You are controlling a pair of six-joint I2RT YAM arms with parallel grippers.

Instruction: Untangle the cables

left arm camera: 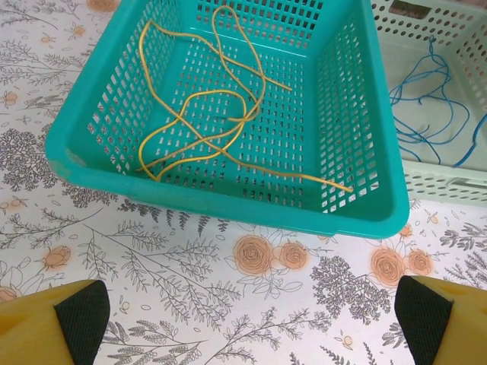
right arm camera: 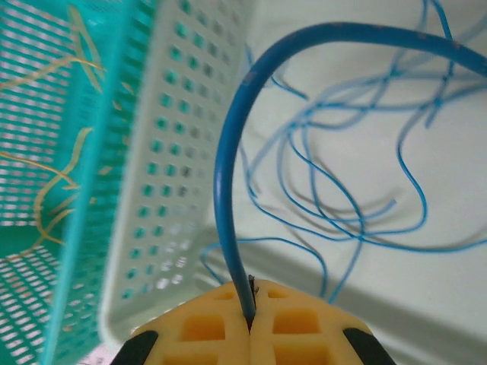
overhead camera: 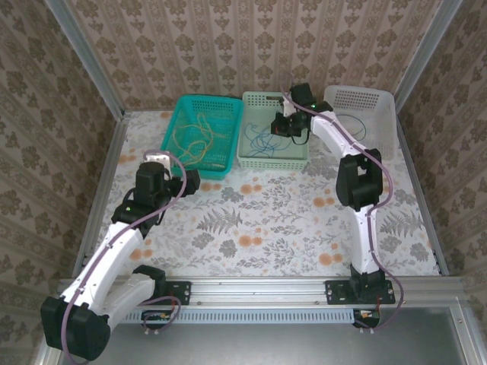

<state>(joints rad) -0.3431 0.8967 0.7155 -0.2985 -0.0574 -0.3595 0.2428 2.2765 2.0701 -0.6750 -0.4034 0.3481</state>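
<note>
A yellow cable point(overhead camera: 194, 138) point(left arm camera: 199, 140) lies in loose loops inside the teal basket point(overhead camera: 211, 99) point(left arm camera: 228, 204). A blue cable point(overhead camera: 265, 141) point(right arm camera: 221, 175) is heaped in the pale green basket point(overhead camera: 274, 161) point(right arm camera: 152, 190). My right gripper point(overhead camera: 288, 129) point(right arm camera: 249, 313) hangs over that basket, shut on one end of the blue cable, which arches up and away from its pads. A thin dark cable point(overhead camera: 358, 125) lies in the white basket point(overhead camera: 380, 99). My left gripper point(overhead camera: 157, 160) point(left arm camera: 251, 323) is open over the tablecloth just short of the teal basket, its fingers point(left arm camera: 57, 323) far apart and holding nothing.
The three baskets stand side by side along the back of the flowered tablecloth point(overhead camera: 266, 220). Patterned walls and metal frame posts close in the back and sides. A rail point(overhead camera: 259, 293) runs along the near edge.
</note>
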